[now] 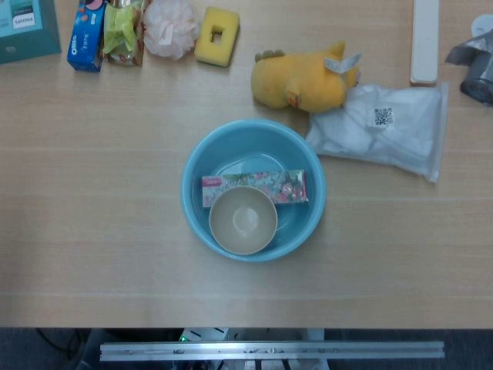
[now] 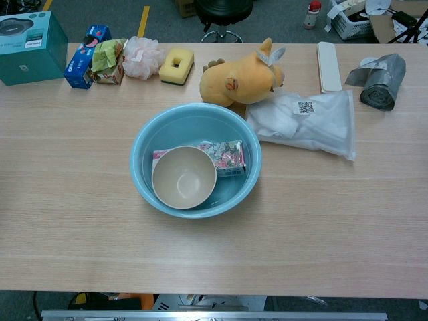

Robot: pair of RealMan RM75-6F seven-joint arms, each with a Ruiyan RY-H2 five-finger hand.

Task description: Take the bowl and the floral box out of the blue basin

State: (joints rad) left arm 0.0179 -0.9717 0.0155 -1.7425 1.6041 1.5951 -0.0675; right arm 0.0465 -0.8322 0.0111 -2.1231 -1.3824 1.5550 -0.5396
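A round blue basin [image 1: 196,158] [image 2: 144,144] stands at the middle of the wooden table. Inside it a cream bowl [image 1: 243,220] [image 2: 184,177] sits upright toward the near side, leaning on the basin wall. Behind the bowl lies a long floral box [image 1: 269,186] [image 2: 227,156] with pink flowers, flat on the basin floor and partly covered by the bowl's rim. Neither hand shows in the head view or the chest view.
A yellow plush toy [image 1: 302,79] [image 2: 241,79] and a white plastic bag [image 1: 385,131] [image 2: 307,124] lie just behind and right of the basin. Along the far edge are a teal box [image 2: 27,48], snack packs [image 2: 87,57], a pink puff [image 2: 142,57], a yellow sponge [image 2: 176,65], a white case [image 2: 328,65] and a grey roll [image 2: 382,80].
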